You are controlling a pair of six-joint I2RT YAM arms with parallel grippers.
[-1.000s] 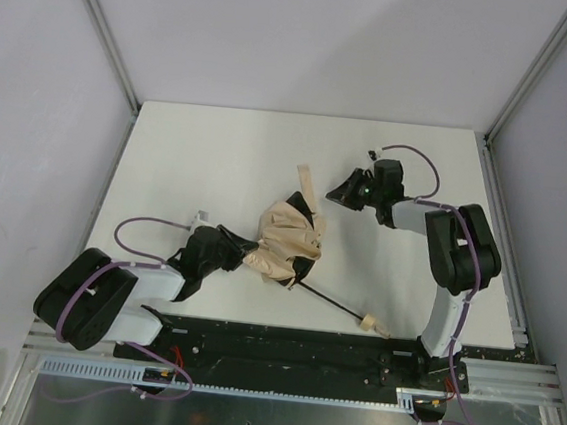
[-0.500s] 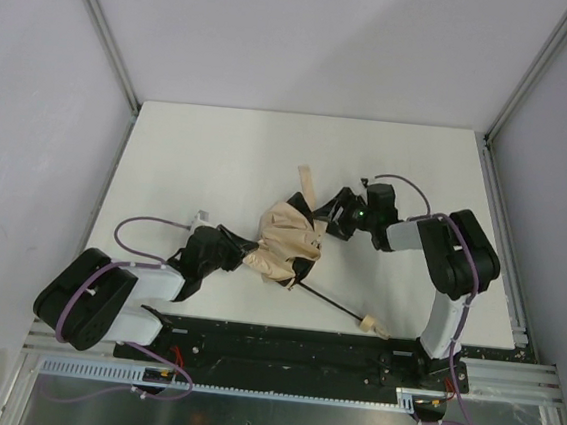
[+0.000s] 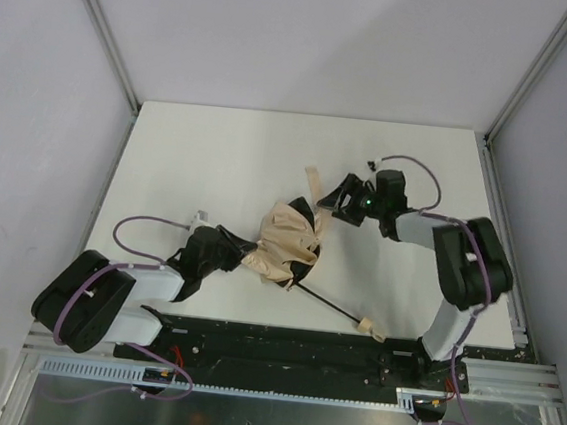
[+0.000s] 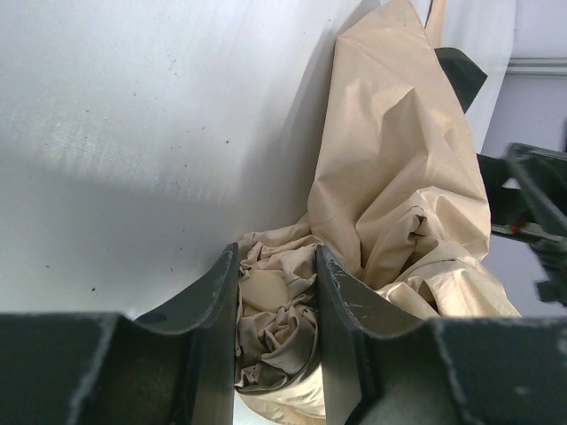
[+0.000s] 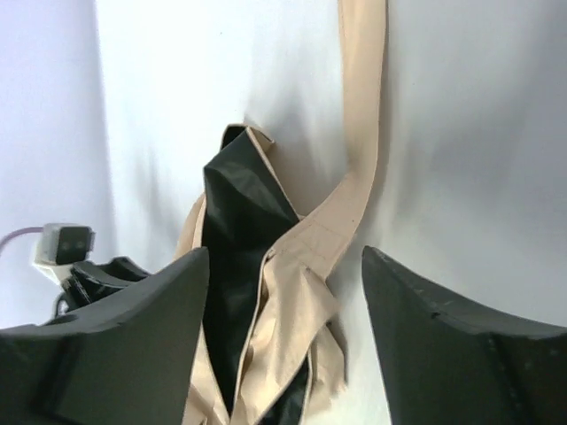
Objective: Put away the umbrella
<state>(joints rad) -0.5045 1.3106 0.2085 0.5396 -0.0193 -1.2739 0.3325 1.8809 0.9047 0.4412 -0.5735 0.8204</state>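
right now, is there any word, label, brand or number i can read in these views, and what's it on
None: no word, label, brand or number can be read in any view.
The tan-beige fabric umbrella is plain cloth with no print.
The small grey box at the left edge of the right wrist view shows only dark spots, too small to read.
The green dot in the top view is a lit lamp, not a sign.

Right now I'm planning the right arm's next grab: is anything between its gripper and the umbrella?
Nothing visible. The open right gripper sits just beyond the umbrella's far side, with the strap directly ahead of it. The left gripper pinches the umbrella at the opposite end, out of that path.
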